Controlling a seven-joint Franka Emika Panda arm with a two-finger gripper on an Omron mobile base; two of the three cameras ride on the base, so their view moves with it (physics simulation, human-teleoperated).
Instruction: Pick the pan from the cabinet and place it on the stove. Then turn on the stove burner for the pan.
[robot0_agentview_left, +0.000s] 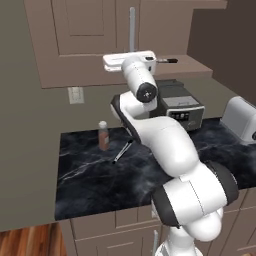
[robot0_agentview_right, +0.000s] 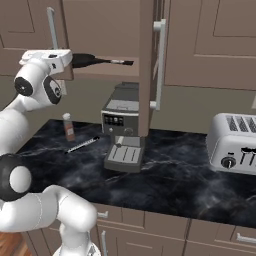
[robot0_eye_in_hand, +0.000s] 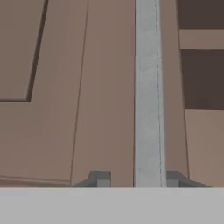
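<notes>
Hand view: my end effector (robot0_eye_in_hand: 136, 179) faces a taupe-brown door of the cabinet (robot0_eye_in_hand: 48, 87) at close range. A long silver bar handle (robot0_eye_in_hand: 148, 87) runs upright through the frame. My two dark fingertips (robot0_eye_in_hand: 99, 179) stand one on each side of it. The right tip sits just beside the bar and the left one has a visible gap. I cannot tell whether they are clamped on the bar or only straddling it. To the right of the door is a darker opening.

Right base view: my white arm reaches up from the lower left to the bottom of that door. Just to the right of my hand, the pan (robot0_agentview_right: 87, 60) lies low inside the cabinet. Its thin black handle points right, toward another door that stands swung open, edge-on. Below, on the black marbled bench (robot0_agentview_right: 190, 185), are a coffee machine (robot0_agentview_right: 122, 125) and a silver toaster (robot0_agentview_right: 235, 142), well apart.

Left base view: a small brown bottle (robot0_agentview_left: 103, 135) stands on the bench near the wall. A thin dark utensil (robot0_agentview_left: 122, 151) lies just beside it.
</notes>
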